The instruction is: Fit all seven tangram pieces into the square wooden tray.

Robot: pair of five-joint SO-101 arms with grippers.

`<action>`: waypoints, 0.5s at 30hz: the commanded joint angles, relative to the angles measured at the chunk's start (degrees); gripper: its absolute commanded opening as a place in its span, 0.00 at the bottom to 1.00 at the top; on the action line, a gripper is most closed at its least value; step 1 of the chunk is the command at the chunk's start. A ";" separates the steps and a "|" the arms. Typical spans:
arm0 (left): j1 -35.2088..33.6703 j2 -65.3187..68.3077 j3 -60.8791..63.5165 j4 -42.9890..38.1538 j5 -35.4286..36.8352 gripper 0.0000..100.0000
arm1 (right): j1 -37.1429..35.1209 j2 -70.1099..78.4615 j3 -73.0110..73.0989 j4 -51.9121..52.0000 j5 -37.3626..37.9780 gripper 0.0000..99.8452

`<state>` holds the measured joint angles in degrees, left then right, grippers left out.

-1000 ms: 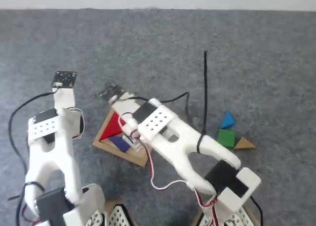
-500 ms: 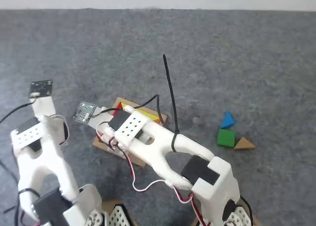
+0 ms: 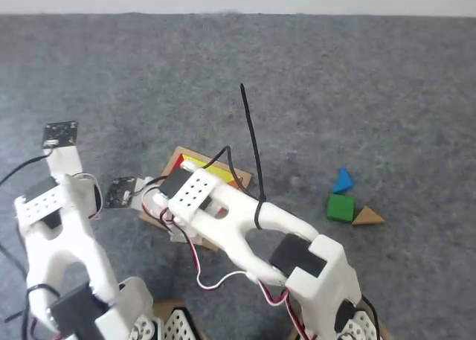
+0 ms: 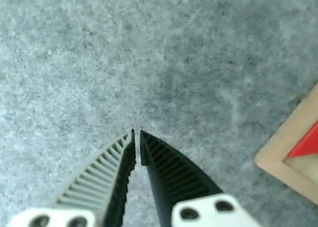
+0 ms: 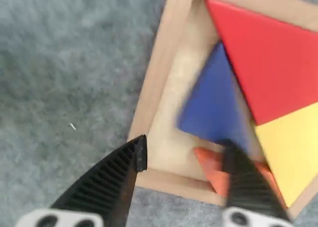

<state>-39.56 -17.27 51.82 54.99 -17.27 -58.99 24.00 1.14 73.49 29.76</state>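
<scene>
Tray: the square wooden tray lay on the grey carpet, partly beneath the right arm.
Pieces in the tray: a red triangle sat against the tray's rim. A blue piece lay along one of its edges, and a yellow piece lay along another. An orange piece was tucked into the tray's corner beside the blue one. Bare wood showed between the blue piece and the rim.
Pieces outside the tray: a small blue triangle, a green square and a tan triangle lay together, well apart from the tray, on its side away from the left arm. The tan triangle was just beside the green square.
Left gripper: it hung over bare carpet near a corner of the tray. Its jaws were almost together, with only a sliver between the tips, and gripped nothing.
Right gripper: it was above the tray's corner with its jaws wide and nothing between them. One finger was outside the rim and the other was over the orange piece.
</scene>
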 commanded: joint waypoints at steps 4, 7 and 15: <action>0.00 0.09 -0.31 -0.62 -1.32 0.02 | 0.13 0.31 -2.11 0.84 4.04 0.34; 0.00 0.09 -0.22 -0.70 -1.32 0.02 | 0.31 0.22 -4.75 3.12 4.04 0.34; 0.09 0.09 0.13 -0.88 -1.32 0.02 | 1.19 1.01 -10.46 4.26 3.34 0.34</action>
<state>-39.56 -17.27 52.35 54.99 -17.36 -58.90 25.58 -5.89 77.63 33.89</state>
